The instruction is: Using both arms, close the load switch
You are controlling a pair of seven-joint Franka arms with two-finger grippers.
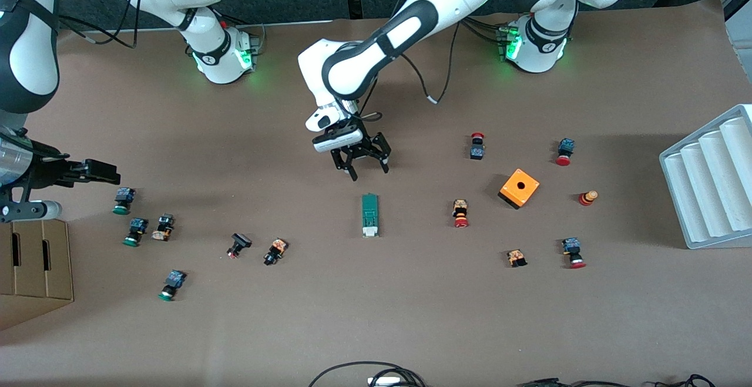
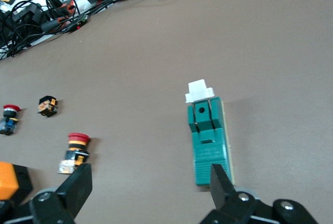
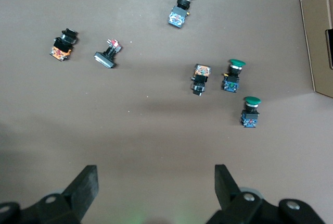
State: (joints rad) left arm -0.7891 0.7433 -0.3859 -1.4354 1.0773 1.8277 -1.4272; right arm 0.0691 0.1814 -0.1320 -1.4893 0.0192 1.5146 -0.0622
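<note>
The load switch (image 1: 370, 215) lies flat mid-table, a narrow dark-green block whose white piece (image 2: 200, 91) is at the end nearer the front camera. My left gripper (image 1: 369, 171) hangs open over the table just off the switch's green end. In the left wrist view the load switch (image 2: 208, 140) lies ahead of the left gripper (image 2: 151, 177), and one fingertip (image 2: 221, 185) overlaps its green end. My right gripper (image 1: 103, 172) is open and empty, high over the green-capped push-buttons (image 3: 231, 75) at the right arm's end; in the right wrist view the right gripper (image 3: 156, 179) has only bare table between its fingers.
An orange box with a hole (image 1: 519, 188) and red-capped push-buttons (image 1: 460, 213) lie toward the left arm's end. Green-capped buttons (image 1: 123, 200) and a cardboard box (image 1: 35, 266) are at the right arm's end. A white ridged tray (image 1: 711, 181) stands at the left arm's end. Cables (image 1: 376, 375) lie at the front edge.
</note>
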